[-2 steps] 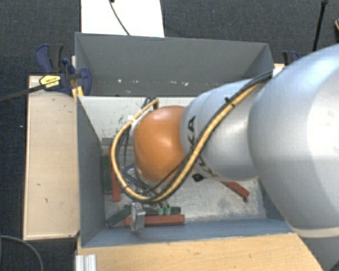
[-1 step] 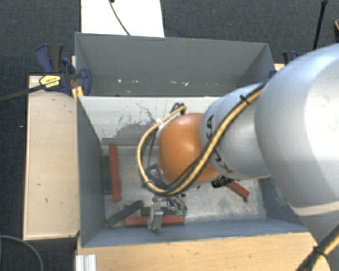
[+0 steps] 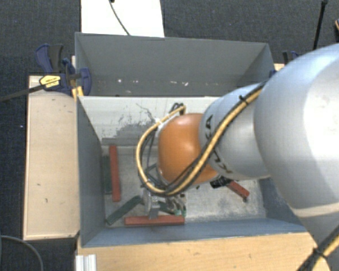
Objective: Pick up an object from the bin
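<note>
The big silver-grey robot arm fills the right of the frame and reaches into the grey metal bin, its rounded orange wrist cover at the middle. Below the cover, the gripper sits low in the lower centre of the bin, just above a flat red-brown bar lying along the near wall. A dark grey slanted bar is to its left and a small green piece is at its right. How far the jaws stand apart I cannot tell, nor whether they have hold of anything. I judge the approach done, with the grasp and lift still to come. A long red bar lies at the left and a short red stick at the right.
</note>
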Robot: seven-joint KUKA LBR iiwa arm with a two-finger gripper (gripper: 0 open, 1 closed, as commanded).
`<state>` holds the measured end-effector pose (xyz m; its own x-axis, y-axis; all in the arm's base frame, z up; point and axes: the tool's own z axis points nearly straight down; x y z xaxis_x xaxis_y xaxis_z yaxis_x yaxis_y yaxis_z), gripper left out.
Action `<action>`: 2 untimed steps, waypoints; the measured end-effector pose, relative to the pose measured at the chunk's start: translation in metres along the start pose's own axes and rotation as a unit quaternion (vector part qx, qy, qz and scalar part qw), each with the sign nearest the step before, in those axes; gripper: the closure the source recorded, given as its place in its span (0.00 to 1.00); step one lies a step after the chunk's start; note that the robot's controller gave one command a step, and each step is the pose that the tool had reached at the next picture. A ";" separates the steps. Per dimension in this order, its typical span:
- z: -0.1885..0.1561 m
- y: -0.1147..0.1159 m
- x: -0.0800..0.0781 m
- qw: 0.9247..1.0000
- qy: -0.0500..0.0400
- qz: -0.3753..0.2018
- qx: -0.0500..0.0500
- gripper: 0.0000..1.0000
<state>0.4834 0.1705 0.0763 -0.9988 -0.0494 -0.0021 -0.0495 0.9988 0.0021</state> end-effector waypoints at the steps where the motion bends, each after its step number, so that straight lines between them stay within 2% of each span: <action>1: -0.001 0.000 -0.002 1.000 -0.003 0.002 0.000 0.00; 2: 0.002 -0.025 -0.062 1.000 -0.003 0.023 0.001 0.00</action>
<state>0.5462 0.1487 0.0740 -1.0000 -0.0042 -0.0070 -0.0042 1.0000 0.0010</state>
